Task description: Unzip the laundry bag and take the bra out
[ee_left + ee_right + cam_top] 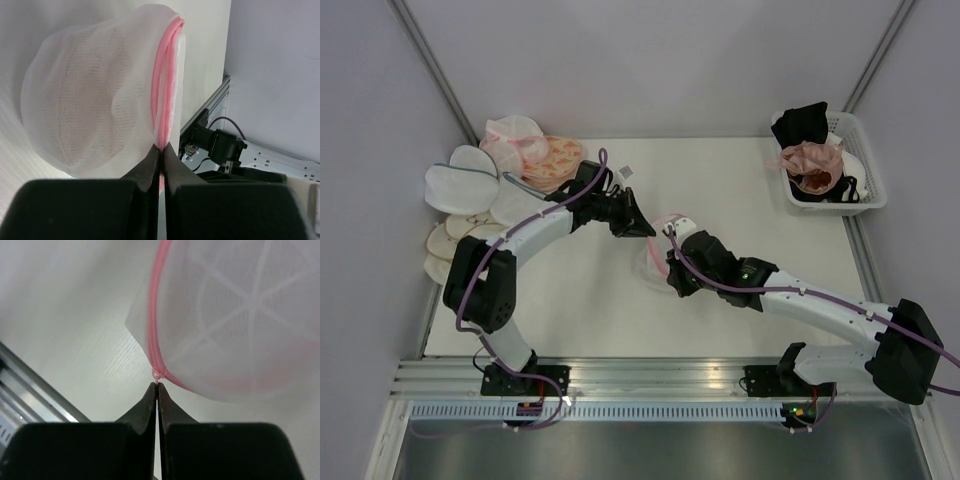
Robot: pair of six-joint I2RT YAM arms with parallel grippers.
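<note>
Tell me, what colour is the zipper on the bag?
The zipper is pink, clearest in the left wrist view.

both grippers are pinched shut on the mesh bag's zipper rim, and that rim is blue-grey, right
No, the zipper rim is pink, not blue-grey; both wrist views show it. The rest stands: the left gripper and the right gripper are each pinched shut on the rim of the laundry bag.

Translucent white mesh laundry bag (75, 100), pink zipper rim (161, 85), black fingers (147, 167), orange-patterned pouch (555, 158), white basket (835, 208)
</note>
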